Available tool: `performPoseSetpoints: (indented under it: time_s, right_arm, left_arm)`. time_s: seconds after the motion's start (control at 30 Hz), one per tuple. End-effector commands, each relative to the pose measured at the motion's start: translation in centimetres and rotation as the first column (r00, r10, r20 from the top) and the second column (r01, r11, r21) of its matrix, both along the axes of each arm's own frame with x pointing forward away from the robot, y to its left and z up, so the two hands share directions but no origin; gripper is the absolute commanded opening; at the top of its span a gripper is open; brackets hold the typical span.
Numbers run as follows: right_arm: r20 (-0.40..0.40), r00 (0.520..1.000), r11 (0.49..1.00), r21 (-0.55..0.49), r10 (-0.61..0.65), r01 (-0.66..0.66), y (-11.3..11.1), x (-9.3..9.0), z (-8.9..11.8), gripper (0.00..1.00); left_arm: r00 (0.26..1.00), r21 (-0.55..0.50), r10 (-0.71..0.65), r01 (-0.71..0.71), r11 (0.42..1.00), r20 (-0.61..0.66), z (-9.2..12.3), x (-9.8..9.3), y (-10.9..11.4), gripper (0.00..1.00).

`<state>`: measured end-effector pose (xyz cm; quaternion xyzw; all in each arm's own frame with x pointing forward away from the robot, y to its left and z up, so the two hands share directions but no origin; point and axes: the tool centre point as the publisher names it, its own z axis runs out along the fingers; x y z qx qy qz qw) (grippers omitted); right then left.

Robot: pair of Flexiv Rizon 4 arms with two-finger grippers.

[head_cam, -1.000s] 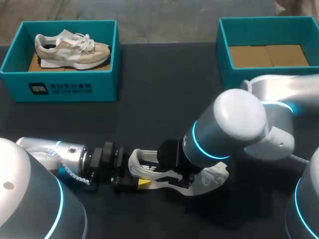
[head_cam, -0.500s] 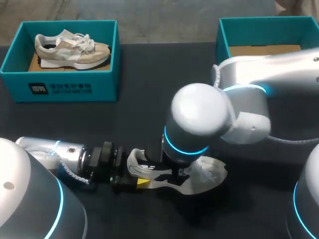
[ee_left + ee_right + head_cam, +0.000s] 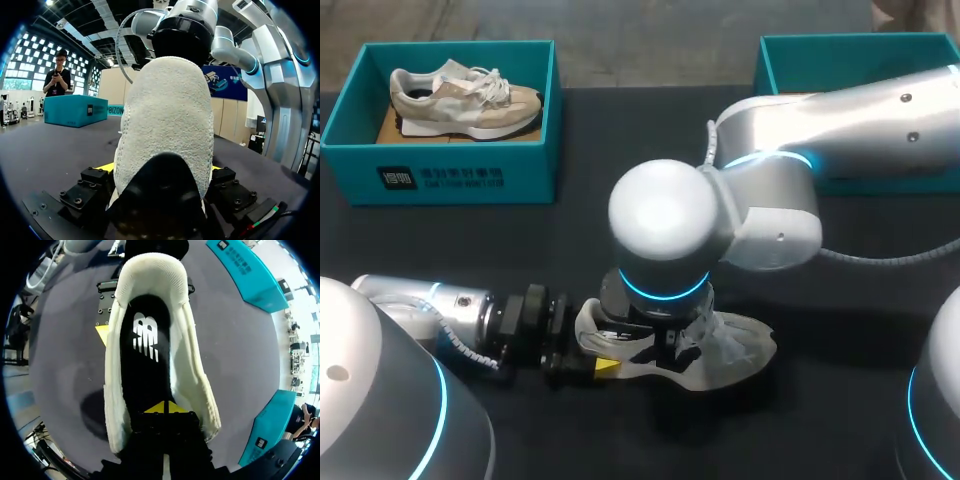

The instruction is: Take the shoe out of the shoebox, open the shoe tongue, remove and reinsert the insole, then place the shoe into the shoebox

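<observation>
**A:** What is found around the working place?

**B:** A dark table is seen. At its far left a teal shoebox is placed, and a beige sneaker is laid inside it. At the far right a second teal shoebox is placed.

**A:** Is anything hidden?

**B:** Yes. In the head view the second teal shoebox is partly covered by the right arm. The middle of the white shoe is hidden under the round joint of the same arm.

**A:** Where is the white shoe located?

**B:** It is laid on the table near the front edge, outside both boxes. Its toe is pointed to the right side.

**A:** How are the pincers set?

**B:** The heel is clamped by the left gripper, with one yellow tip pressed on each side. The right gripper is lowered into the shoe opening. Its yellow tips are closed together without a gap and are touched to the black insole, which is laid flat inside. Whether the insole is pinched cannot be told.
</observation>
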<state>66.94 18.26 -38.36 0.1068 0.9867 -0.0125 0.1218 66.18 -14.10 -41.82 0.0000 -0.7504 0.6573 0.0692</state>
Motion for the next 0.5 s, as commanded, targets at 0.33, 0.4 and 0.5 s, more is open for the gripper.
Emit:
performPoseSetpoints:
  time_s: [0.33,0.4,0.5]
  right_arm:
    - [0.036,0.999,0.999,-0.018,-0.032,0.032,0.25,0.55,-1.69,0.13]
    - [0.039,0.999,0.999,-0.017,-0.033,0.033,0.23,0.65,-1.77,0.16]
    - [0.035,0.998,0.999,-0.020,-0.043,0.044,0.13,0.67,-1.91,0.22]
  left_arm:
    - [1.000,0.000,-0.001,0.001,1.000,0.000,-0.02,0.09,-0.05,0.00]
    - [1.000,0.000,-0.001,0.001,1.000,0.000,-0.02,0.09,-0.05,0.00]
    - [1.000,0.000,-0.001,0.001,1.000,0.000,-0.02,0.09,-0.05,0.00]
